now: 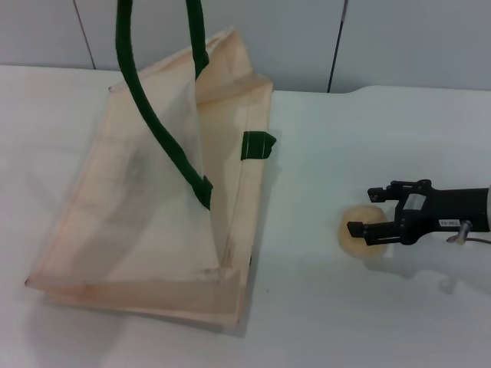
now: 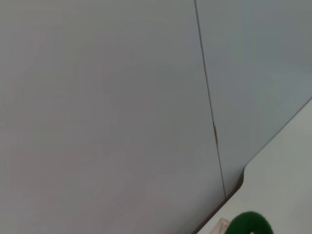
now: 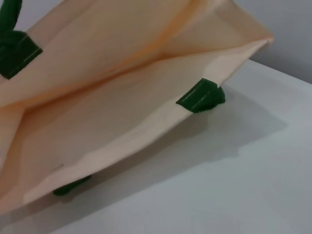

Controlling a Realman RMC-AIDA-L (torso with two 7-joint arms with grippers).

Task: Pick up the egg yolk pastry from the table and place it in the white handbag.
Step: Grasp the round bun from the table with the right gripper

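White tabletop (image 1: 322, 322) runs under everything, backed by pale grey wall panels (image 1: 414, 38). On it, toward the robot's right, sits the egg yolk pastry (image 1: 359, 230), a small pale ball resting on the surface and partly hidden behind the right gripper (image 1: 367, 211). That gripper reaches in low from the right edge of the head view with its two dark fingers spread apart, one on the far side of the pastry and one over its middle, so the jaws look open above the ball and not yet pressed on it; whether either finger already touches it I cannot tell. Well apart to the left lies the white handbag (image 1: 146, 222), slumped on the table with its mouth gaping toward the pastry's side and one dark green handle (image 1: 153, 115) pulled upward out of the top of the head view. The left gripper itself is not in sight; its wrist view shows only wall and a bit of green handle, which suggests that arm is holding the bag open from above. The right wrist view looks straight at the bag's opening (image 3: 146, 97). My judgement is that the risks lie in the grasp and the carry: a round, soft pastry may roll away if the fingers close off-centre, or be crushed by too firm a squeeze, and the limp fabric mouth could sag or catch the gripper on entry.
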